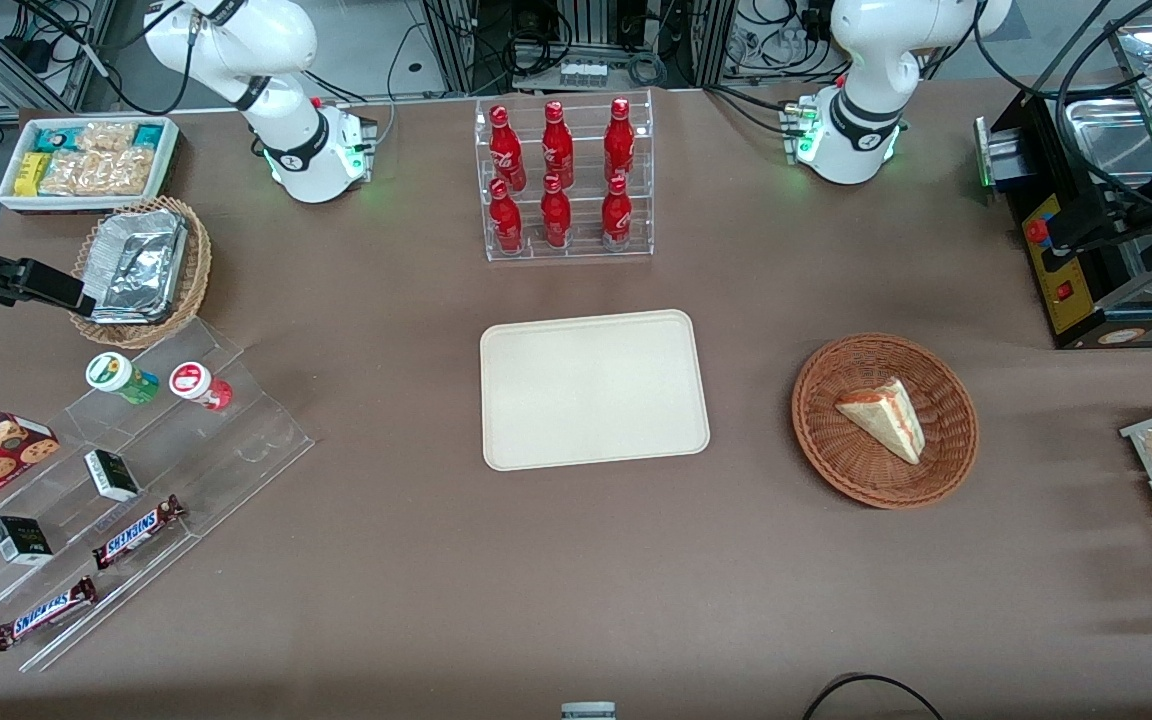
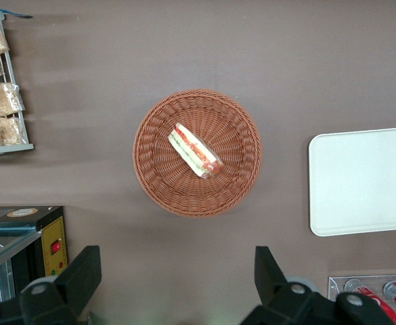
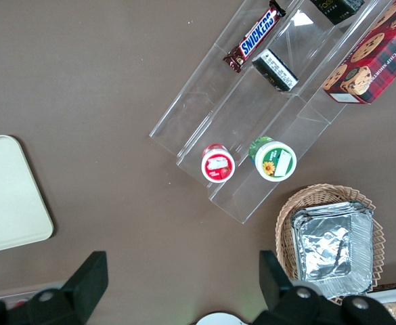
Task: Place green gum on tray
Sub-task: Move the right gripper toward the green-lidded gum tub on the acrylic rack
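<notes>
Green gum [image 1: 120,376] stands on the uppermost step of a clear acrylic stepped stand [image 1: 126,490], just beside the red gum [image 1: 199,385], toward the working arm's end of the table. It is a small cylinder with a green body and a round white lid carrying a green-yellow mark. The table [image 1: 576,560] is covered in a matte brown cloth, smooth and faintly creased, and cables and metal framing fill the room past its edge. The tray [image 1: 591,390] lies flat at the middle of the cloth, well apart from the gum: cream-beige plastic, rectangular, with rounded corners and a low raised rim.

The gripper [image 3: 181,284] hangs high above the cloth, between the tray and the stand, its two dark fingers [image 3: 89,281] spread wide and holding nothing.

Near the stand sits a woven wicker basket [image 1: 198,262] holding a crinkled silver foil tray [image 1: 141,265]. Lower steps carry Snickers bars [image 1: 136,530] and small dark boxes [image 1: 111,473] (their print is hard to read). A clear rack of red bottles [image 1: 561,175] stands farther from the camera than the tray.
</notes>
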`<control>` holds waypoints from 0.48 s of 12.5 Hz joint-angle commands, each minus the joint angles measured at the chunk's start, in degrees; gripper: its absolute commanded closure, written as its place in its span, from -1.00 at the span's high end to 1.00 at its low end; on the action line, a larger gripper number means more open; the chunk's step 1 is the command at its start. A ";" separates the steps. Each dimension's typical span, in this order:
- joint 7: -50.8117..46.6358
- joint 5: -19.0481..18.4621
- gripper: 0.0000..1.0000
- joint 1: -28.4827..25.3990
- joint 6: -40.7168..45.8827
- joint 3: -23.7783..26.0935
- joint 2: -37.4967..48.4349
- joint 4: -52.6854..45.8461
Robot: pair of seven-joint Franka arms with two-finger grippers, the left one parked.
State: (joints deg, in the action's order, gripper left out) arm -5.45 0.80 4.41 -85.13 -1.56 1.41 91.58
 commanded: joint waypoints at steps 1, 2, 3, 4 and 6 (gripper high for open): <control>-0.70 -0.45 0.99 -0.01 -0.30 0.24 -0.10 -0.61; -0.53 -0.36 0.99 0.08 -0.39 0.24 -0.36 -0.61; -0.18 -0.27 0.99 -0.01 -0.48 0.24 -0.53 -0.35; 1.04 -0.27 0.99 -0.01 -1.35 0.33 -0.53 0.70; 9.10 -0.27 0.99 0.77 -5.99 -0.02 0.25 6.04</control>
State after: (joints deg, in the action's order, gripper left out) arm -1.69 0.80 4.36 -86.94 -1.40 1.15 93.26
